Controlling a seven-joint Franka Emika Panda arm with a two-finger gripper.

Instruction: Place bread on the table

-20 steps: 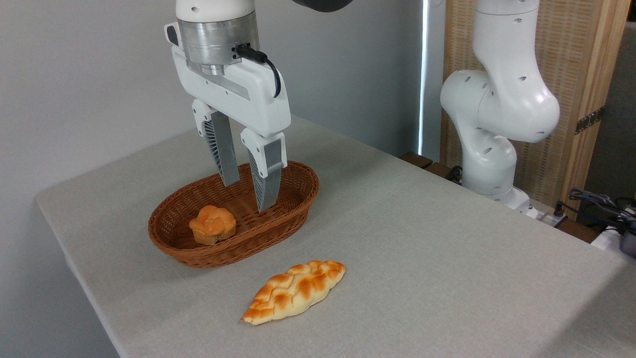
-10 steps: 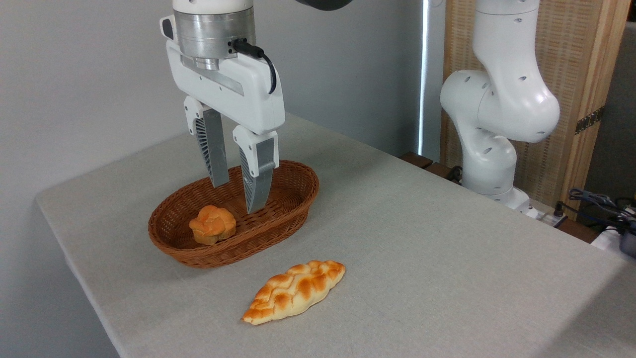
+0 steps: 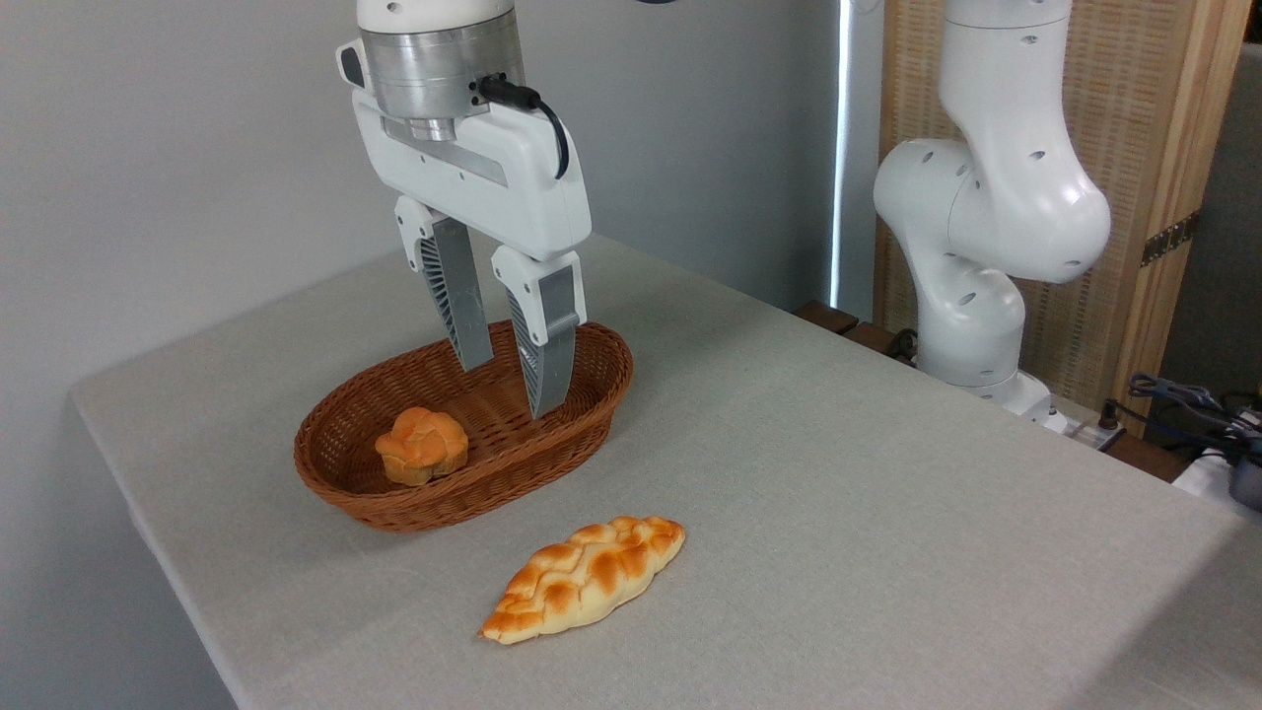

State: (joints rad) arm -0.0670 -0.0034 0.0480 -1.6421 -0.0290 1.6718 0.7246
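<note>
A wide desk (image 3: 838, 473) draped in plain light grey-beige cloth fills the room's foreground, its rounded corner at the far left. Toward the desk's left part sits an oval brown wicker basket (image 3: 345, 473), lying on a slant from 8 o'clock to 2 o'clock. Inside its left half rests a small round orange knotted bun (image 3: 422, 446), touching the basket floor.

Above the basket's right half hangs the robot's claw (image 3: 510, 383), a white body under a silver collar with a black cable plugged in at its side. Its two grey ribbed fingers (image 3: 455, 296) point downward, tilted slightly toward 5 o'clock, and stand apart with clear space between them; the claw is released and carries nothing. The fingertips appear over the basket's inner right end, not touching the bun, which lies at 8 o'clock from them.

At 5 o'clock from the basket, just beside its front rim but apart from it, the bread (image 3: 584, 579) lies flat on the bare cloth: a long braided loaf with pointed ends, glossy golden-yellow with browned ridges, slanting from 8 o'clock to 2 o'clock like the basket.

Further right, at the desk's far edge, rises the white jointed robot arm (image 3: 986, 217), in front of a wooden-framed woven screen (image 3: 1154, 128). At the far right edge some dark cables (image 3: 1183, 394) lie in a tangle.
</note>
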